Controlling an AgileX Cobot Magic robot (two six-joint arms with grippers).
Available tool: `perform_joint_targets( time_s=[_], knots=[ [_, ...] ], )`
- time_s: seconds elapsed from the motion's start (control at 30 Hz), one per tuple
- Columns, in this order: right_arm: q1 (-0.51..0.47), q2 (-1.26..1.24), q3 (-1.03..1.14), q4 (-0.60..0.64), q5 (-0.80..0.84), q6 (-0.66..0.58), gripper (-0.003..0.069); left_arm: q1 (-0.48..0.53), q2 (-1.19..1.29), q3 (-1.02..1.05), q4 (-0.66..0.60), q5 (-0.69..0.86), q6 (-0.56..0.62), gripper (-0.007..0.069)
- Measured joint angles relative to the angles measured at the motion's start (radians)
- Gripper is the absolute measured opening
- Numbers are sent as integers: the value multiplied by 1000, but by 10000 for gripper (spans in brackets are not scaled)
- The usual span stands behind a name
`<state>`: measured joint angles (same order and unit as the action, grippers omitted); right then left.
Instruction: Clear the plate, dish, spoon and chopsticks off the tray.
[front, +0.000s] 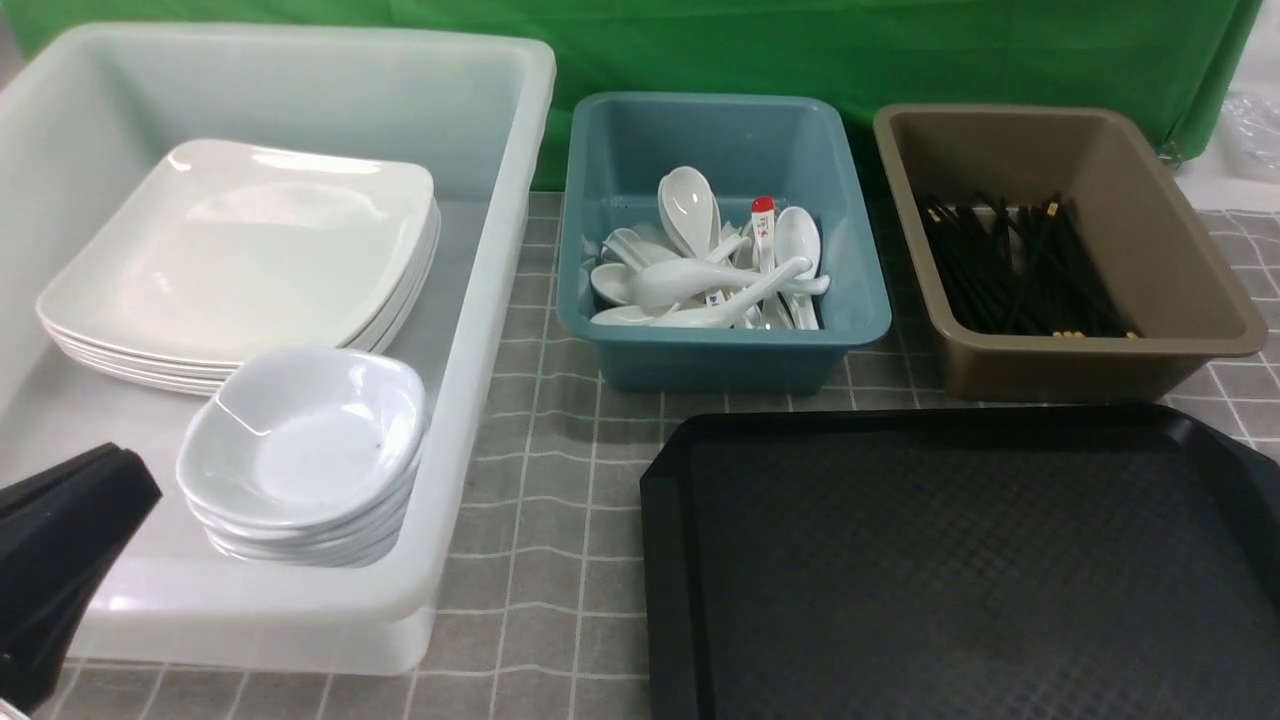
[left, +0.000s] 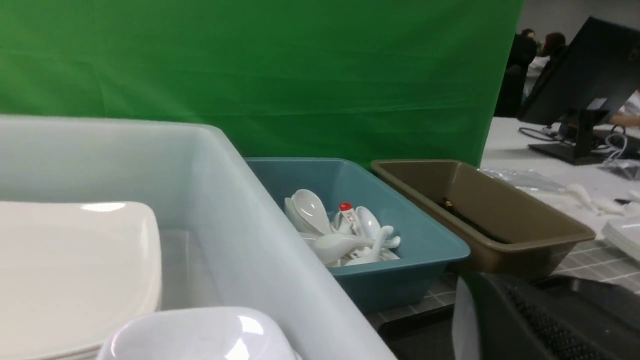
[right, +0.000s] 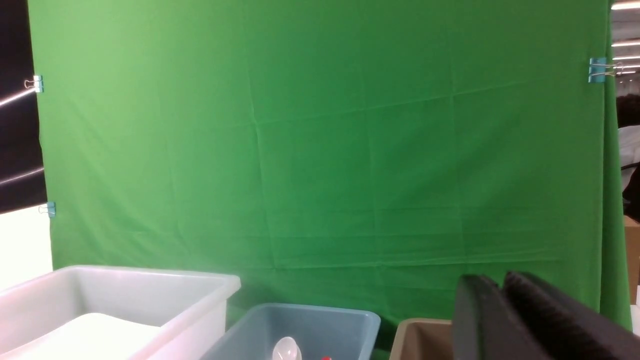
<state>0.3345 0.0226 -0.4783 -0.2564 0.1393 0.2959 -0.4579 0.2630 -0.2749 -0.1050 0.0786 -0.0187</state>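
Since the tray (front: 960, 570) shows only bare black surface in the front view, the clearing looks done or all but done.

Plate (front: 245, 250): top of a stack in the big white tub (front: 300, 50), far left. Small dishes (front: 305, 440) stacked in the same tub, nearer corner, just in front of the plates.

Spoons (front: 700, 270): a loose heap in the teal tub (front: 720, 130), one red-tipped among the white. Which is the task's spoon, cannot tell.

Chopsticks (front: 1020, 270): a black bundle lying in the brown tub (front: 1070, 130), gold bands showing at some ends.

Left gripper (front: 60, 560): raised well above the table at the near left corner of the white tub, fingers together, holding nothing. Its wrist view looks across the plates to the teal and brown tubs.

Right gripper (right: 505, 315): out of the front view. Its own wrist view shows two dark fingers (right: 550, 320) nearly together with only a slim gap, nothing seen between them; whether parted or closed, cannot tell. The camera looks at green cloth, so the arm seems raised well above the tubs.

Risks, as judged: the left gripper sits high near the tub wall and the dish stack; a downward swing could nudge the tub or tip the dishes. The spoon heap rides high, so a knock to the teal tub might spill one.
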Motion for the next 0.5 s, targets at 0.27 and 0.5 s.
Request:
perform_joint_targets(
  time_s=[0.27, 0.5],
  knots=[
    [0, 0, 0, 0, 0, 0, 127, 6, -2, 3, 94, -1, 0, 4],
    [0, 0, 0, 0, -1, 0, 148, 224, -129, 115, 77, -12, 6, 4]
  ],
)
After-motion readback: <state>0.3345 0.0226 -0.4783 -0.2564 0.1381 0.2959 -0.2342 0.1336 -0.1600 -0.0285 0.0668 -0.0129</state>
